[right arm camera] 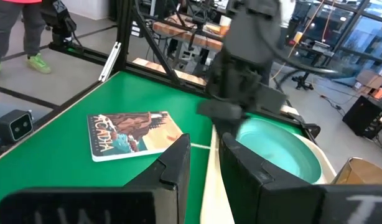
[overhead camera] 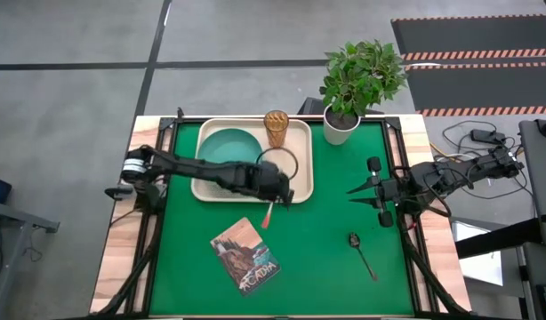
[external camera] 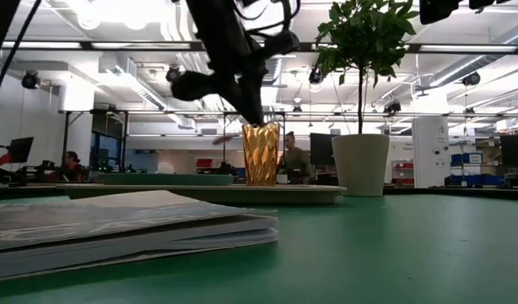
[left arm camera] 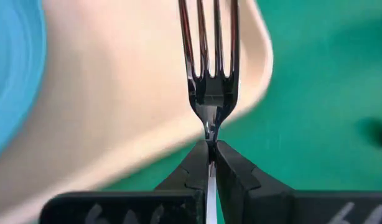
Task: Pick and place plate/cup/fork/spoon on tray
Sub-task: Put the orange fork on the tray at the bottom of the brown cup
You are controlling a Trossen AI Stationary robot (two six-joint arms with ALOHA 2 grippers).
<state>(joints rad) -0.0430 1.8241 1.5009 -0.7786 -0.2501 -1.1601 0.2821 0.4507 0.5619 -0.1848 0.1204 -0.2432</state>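
One fork (left arm camera: 209,74) sits pinched by its handle in my left gripper (left arm camera: 209,149), tines reaching over the tray (overhead camera: 301,178) edge beside the plate (overhead camera: 227,147); right gripper (overhead camera: 369,189) waits open.

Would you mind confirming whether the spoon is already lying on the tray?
No, the spoon lies on the green mat, well apart from the tray and near the waiting right gripper.
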